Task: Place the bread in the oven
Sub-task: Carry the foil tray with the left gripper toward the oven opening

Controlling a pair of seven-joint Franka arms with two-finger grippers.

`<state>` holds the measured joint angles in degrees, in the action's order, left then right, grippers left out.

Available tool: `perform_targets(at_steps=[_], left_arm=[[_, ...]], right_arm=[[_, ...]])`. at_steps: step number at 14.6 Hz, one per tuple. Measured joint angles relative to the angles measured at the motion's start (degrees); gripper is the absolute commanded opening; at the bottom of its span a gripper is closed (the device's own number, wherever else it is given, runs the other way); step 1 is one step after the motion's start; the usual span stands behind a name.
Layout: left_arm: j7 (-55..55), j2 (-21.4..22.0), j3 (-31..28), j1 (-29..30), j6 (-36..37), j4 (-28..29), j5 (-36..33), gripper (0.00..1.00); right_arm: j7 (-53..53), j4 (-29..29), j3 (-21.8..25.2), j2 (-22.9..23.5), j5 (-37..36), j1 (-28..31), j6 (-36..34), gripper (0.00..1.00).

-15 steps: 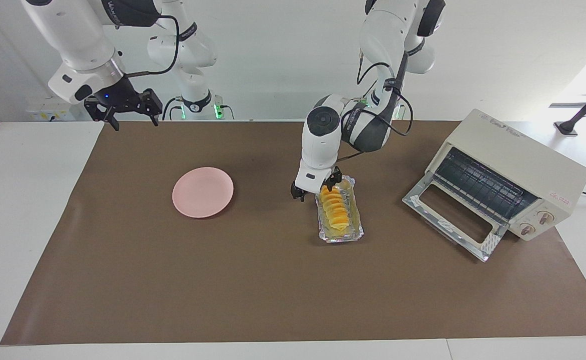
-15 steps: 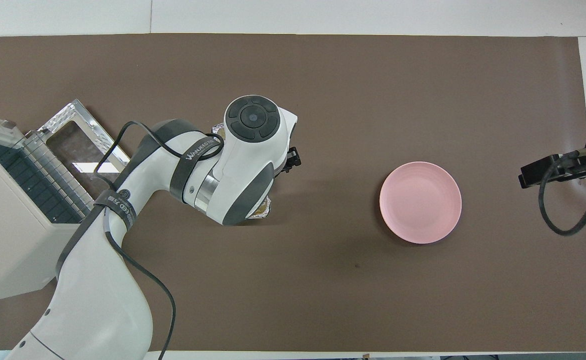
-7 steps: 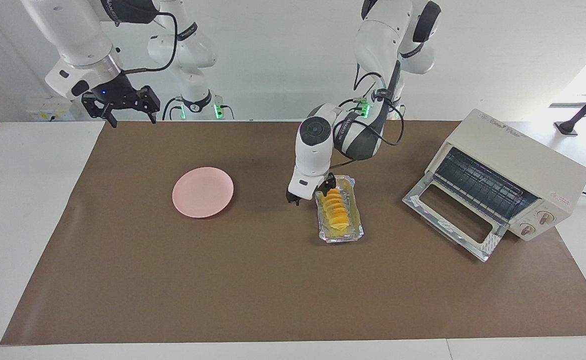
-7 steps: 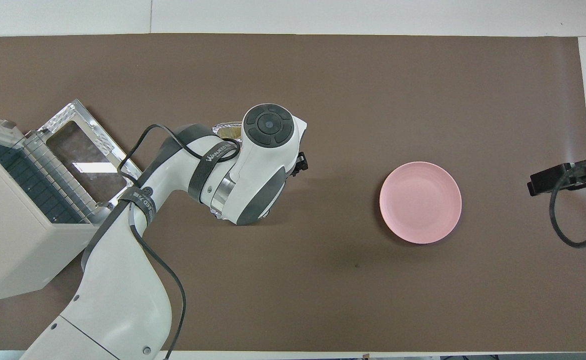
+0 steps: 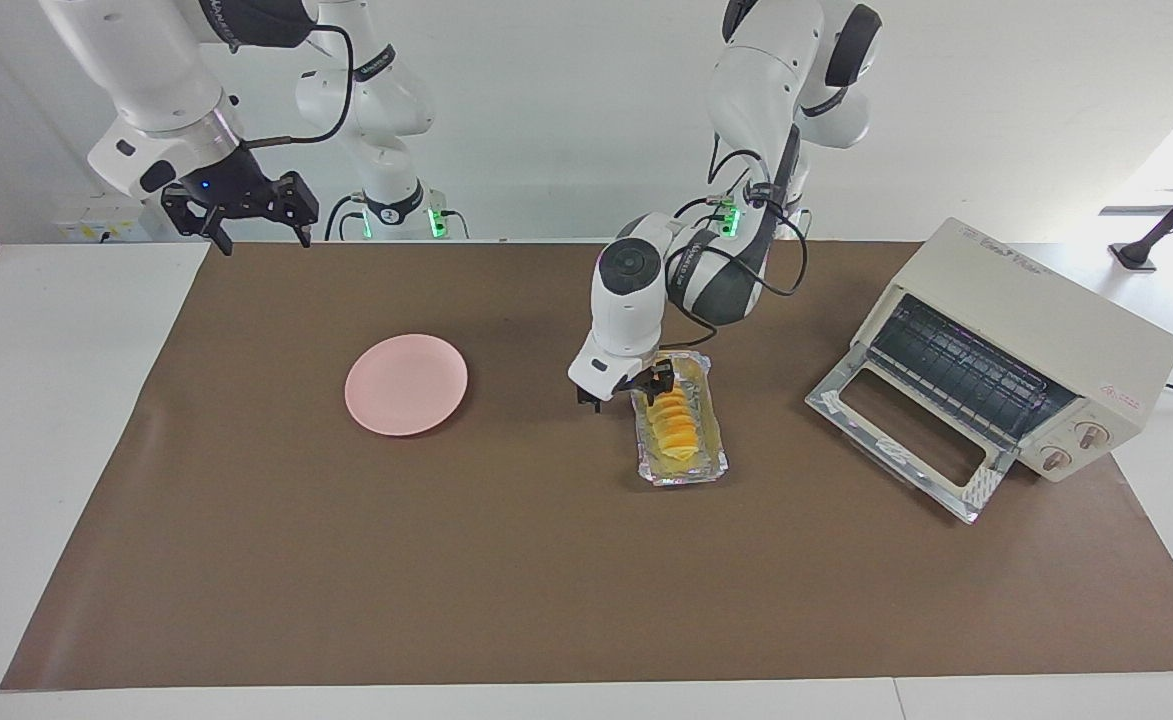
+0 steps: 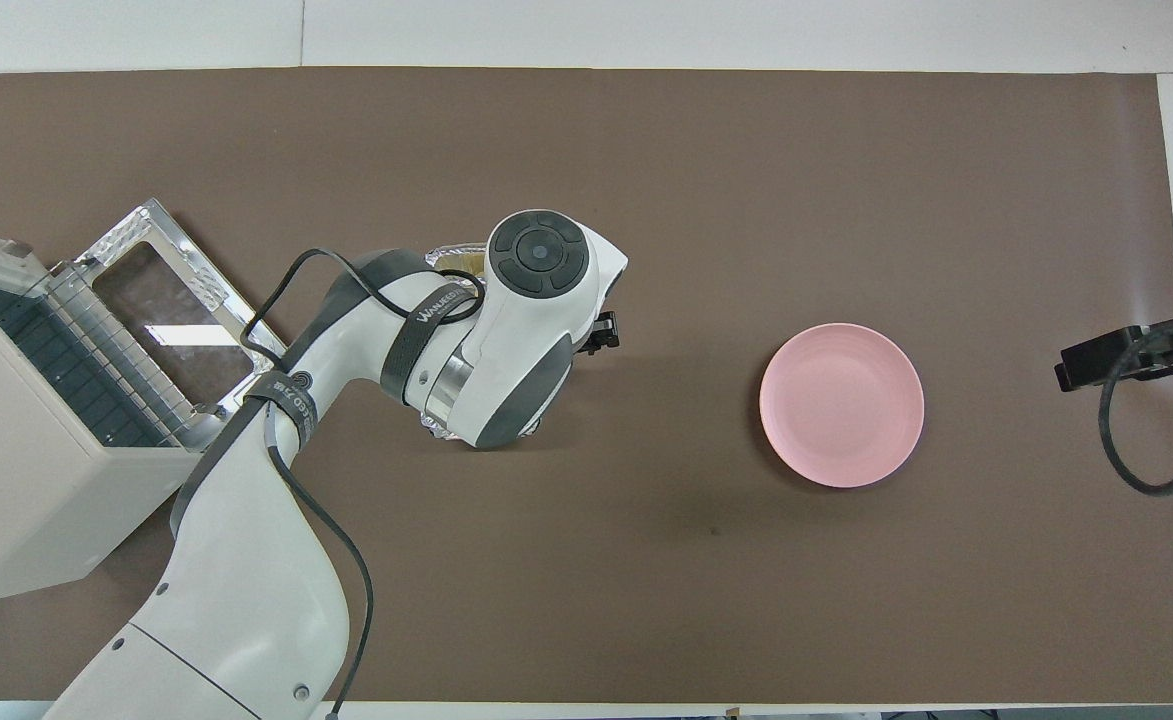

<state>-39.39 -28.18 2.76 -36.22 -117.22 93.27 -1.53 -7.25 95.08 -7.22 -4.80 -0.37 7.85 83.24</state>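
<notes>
The bread (image 5: 674,420), a golden ridged loaf, lies in a crinkled foil tray (image 5: 716,440) mid-table. My left gripper (image 5: 626,388) is low over the tray's end nearer the robots. It is open, with one finger (image 5: 660,378) at the loaf's end and the other outside the tray. In the overhead view the left arm hides the loaf, and only a bit of foil (image 6: 443,257) and a finger (image 6: 601,333) show. The cream oven (image 5: 1026,330) stands at the left arm's end, its glass door (image 5: 906,440) dropped open. My right gripper (image 5: 246,215) waits, open, raised over the table's edge.
A round pink plate (image 5: 406,384) lies toward the right arm's end, also seen in the overhead view (image 6: 841,404). The oven (image 6: 16,470) and its open door (image 6: 171,300) take up the left arm's end. A brown mat (image 5: 446,560) covers the table.
My left gripper has come a little lower at the tray's end. My right gripper has hardly moved.
</notes>
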Motion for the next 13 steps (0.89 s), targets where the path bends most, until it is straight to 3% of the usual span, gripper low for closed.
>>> perform_targets(at_steps=[3,8,13], left_arm=[[0.65,-0.12,-0.01,-0.01,-0.32,1.15,-0.04,0.6],[0.83,-0.12,-0.03,-0.06,-0.38,1.22,-0.08,0.0],[0.79,-0.11,-1.53,-0.08,0.15,0.85,-0.11,0.0]], right_arm=[[0.0,0.0,0.0,0.0,0.0,0.0,0.0,1.0],[0.0,0.0,-0.01,0.0,0.0,0.0,0.0,1.0],[0.0,0.0,-0.01,0.0,0.0,0.0,0.0,1.0]])
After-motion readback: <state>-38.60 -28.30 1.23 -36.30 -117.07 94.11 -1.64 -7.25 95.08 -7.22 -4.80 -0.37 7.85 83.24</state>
